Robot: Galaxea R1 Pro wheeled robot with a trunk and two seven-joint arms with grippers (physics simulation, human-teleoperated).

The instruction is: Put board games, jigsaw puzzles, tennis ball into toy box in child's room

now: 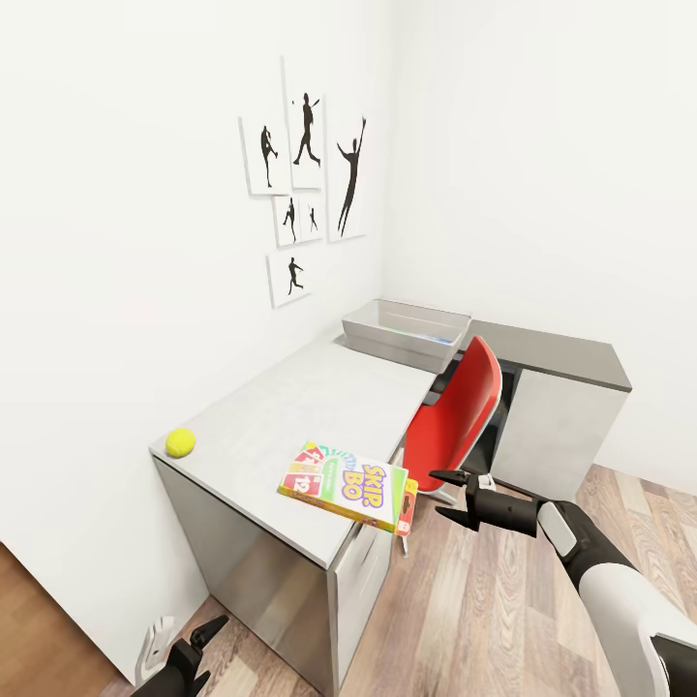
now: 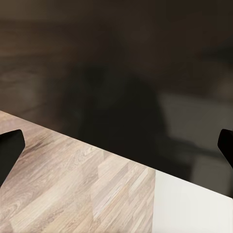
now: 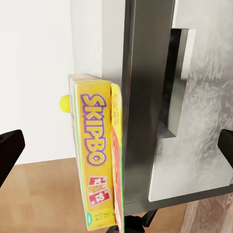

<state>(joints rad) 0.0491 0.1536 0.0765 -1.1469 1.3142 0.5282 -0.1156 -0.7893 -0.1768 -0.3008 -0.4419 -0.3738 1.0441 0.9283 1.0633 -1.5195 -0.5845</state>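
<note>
Right arm: glossy white rounded forearm shell, dark grey wrist segment with a pale band, ending in a black two-fingered right end effector (image 1: 443, 494) with slim pointed fingers. Left end effector (image 1: 198, 644): black pointed fingers beside a small white bracket-like part.

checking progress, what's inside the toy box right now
Inside the toy box, something flat with blue and green print shows near its far end. The near wall hides the rest of the floor, so what else lies inside cannot be told.
</note>
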